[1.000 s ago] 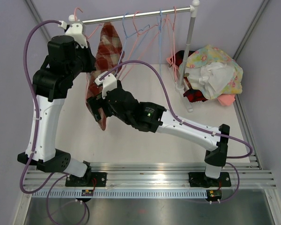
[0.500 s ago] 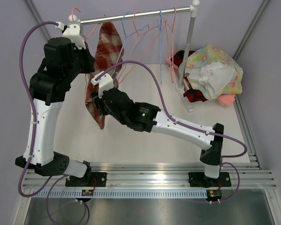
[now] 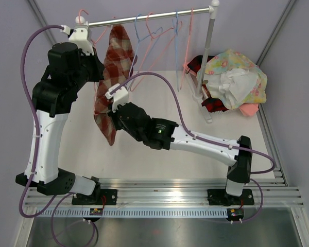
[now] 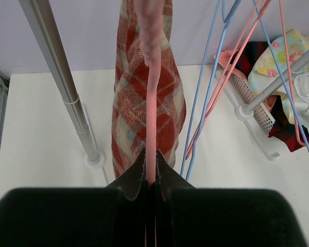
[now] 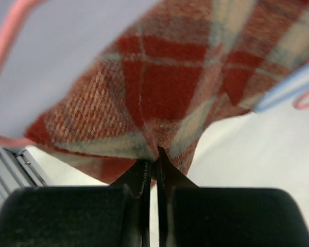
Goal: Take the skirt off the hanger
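A robot lab's test cell, not a home: plain lilac walls [image 3: 298, 31] box in a white table [image 3: 144, 159]. Its near edge carries an aluminium rail [image 3: 165, 193] with both arms [image 3: 206, 141] bolted on, purple cables [image 3: 28, 56] looping off them. Beyond the right gripper [image 5: 155, 157] stands a small bar [image 3: 144, 18] of wire hangers [image 3: 144, 32]; to its right lies a clothes heap [image 3: 232, 77].

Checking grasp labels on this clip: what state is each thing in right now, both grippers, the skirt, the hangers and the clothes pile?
skirt: hanging on the pink hanger, not yet off.
left gripper: shut on the pink hanger.
right gripper: shut on the skirt's lower edge.
spare hangers: empty, hooked on the rail.
clothes pile: heaped, apart from both arms.
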